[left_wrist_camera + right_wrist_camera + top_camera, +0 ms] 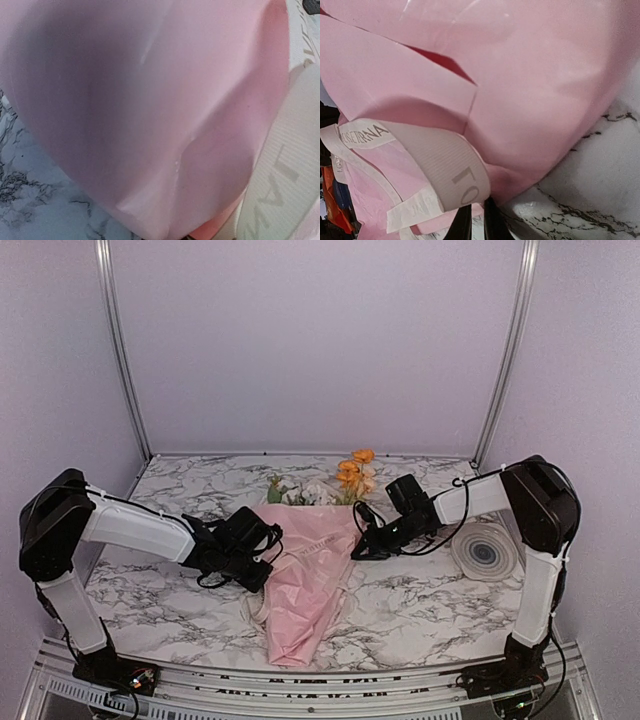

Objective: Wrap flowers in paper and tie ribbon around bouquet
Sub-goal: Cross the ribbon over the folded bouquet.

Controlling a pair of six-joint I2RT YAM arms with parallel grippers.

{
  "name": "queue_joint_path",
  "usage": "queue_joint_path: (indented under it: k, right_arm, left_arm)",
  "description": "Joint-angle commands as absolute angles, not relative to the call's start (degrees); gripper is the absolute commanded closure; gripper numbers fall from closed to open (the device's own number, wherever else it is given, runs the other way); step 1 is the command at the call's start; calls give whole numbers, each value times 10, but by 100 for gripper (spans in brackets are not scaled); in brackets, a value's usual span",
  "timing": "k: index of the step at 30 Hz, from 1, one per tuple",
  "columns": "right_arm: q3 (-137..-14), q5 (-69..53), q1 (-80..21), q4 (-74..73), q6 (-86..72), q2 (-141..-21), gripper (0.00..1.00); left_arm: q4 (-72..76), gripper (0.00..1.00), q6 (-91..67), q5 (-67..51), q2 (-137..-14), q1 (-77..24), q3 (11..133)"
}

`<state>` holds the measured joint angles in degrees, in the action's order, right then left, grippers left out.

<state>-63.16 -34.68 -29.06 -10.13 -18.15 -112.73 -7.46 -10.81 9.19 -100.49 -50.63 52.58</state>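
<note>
The bouquet lies in the middle of the marble table as a pink paper (305, 585) cone. The orange and white flowers (352, 476) stick out at its far end. A cream ribbon (318, 543) with dark lettering runs across the paper. My left gripper (263, 562) sits at the cone's left edge. In the left wrist view the paper (150, 100) covers its fingers and the ribbon (285, 185) shows at the right. My right gripper (477, 225) is at the cone's right edge, its dark fingers (492, 226) nearly together on a curl of ribbon (440, 165) beside a paper fold (545, 100).
A spool of ribbon (487, 551) lies flat on the table to the right of my right gripper. Black cables (440, 530) loop along both arms. White walls and metal posts close in the back and sides of the table (180, 610).
</note>
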Motion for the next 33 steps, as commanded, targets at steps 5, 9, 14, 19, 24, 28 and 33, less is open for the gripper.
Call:
queue_joint_path:
  k: [5,9,14,19,24,28,33]
  right_arm:
    - [-636,-330,-288,-123,-178,-1158,90]
    - [-644,-335,-288,-125,-177,-1159,90]
    - [-652,-331,-289,-140,-168,-1150,90]
    - [-657,-324,-288,-152,-164,-1139,90]
    - [-661,-279,-282,-162,-176,-1079,90]
    - [-677,-176,-288,-182,-168,-1014,90]
    - [-695,-161,-365,-162,-109,-987,89]
  left_arm:
    - [-137,100,-101,102,-939,-484,518]
    - [-138,96,-94,87,-951,-484,518]
    - [-145,86,-101,97,-970,-484,519]
    - [-160,82,-95,124,-973,-485,527]
    - [-166,81,-81,134,-975,-495,545]
    - [-179,81,-77,149,-987,-504,556]
    - [-190,81,-75,158,-996,-510,565]
